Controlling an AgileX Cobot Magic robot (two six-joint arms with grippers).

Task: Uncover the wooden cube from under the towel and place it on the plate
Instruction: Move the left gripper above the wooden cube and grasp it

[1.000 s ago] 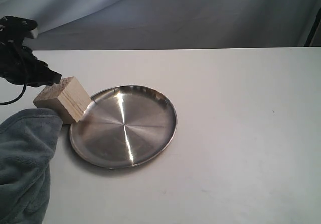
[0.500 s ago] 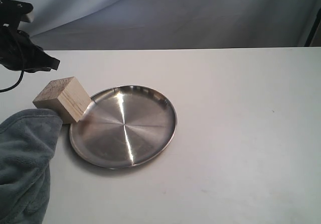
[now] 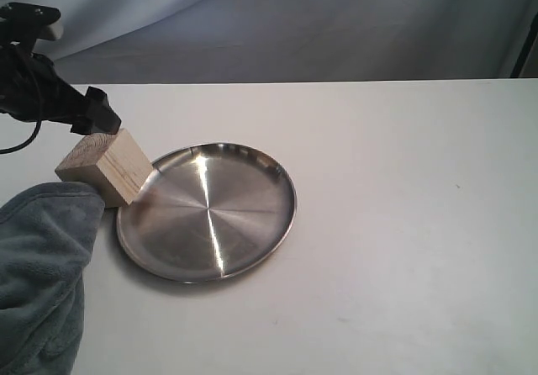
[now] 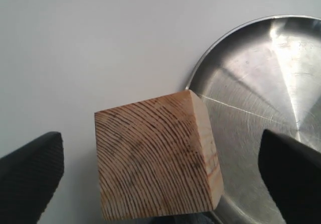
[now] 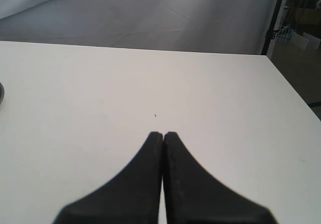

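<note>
The cube (image 3: 105,166) sits directly under the left gripper (image 3: 98,121), framed between its two fingers in the left wrist view (image 4: 156,156). Those fingers (image 4: 31,176) stand wide apart, one on either side of the block, and neither touches it. Its sides are equal, so it has no long axis. It is tilted rather than flat. The face with curved end-grain rings is turned up toward the gripper, and one vertical edge is turned toward the exterior camera. The corner nearest one finger overlaps the rim of the plate (image 3: 252,224), and the cube looks propped against that rim. The pictures do not show the contact itself.

The plate (image 4: 261,78) spreads out past that same finger, with nothing on its dish. On the side of the cube away from the gripper, the towel (image 3: 40,274) lies in a heap with its upper fold pressed against the block's lower edge. The cube is fully uncovered.

The right gripper (image 5: 163,134) is well apart from all this, its fingers pressed together on nothing, over bare table (image 5: 100,83).
</note>
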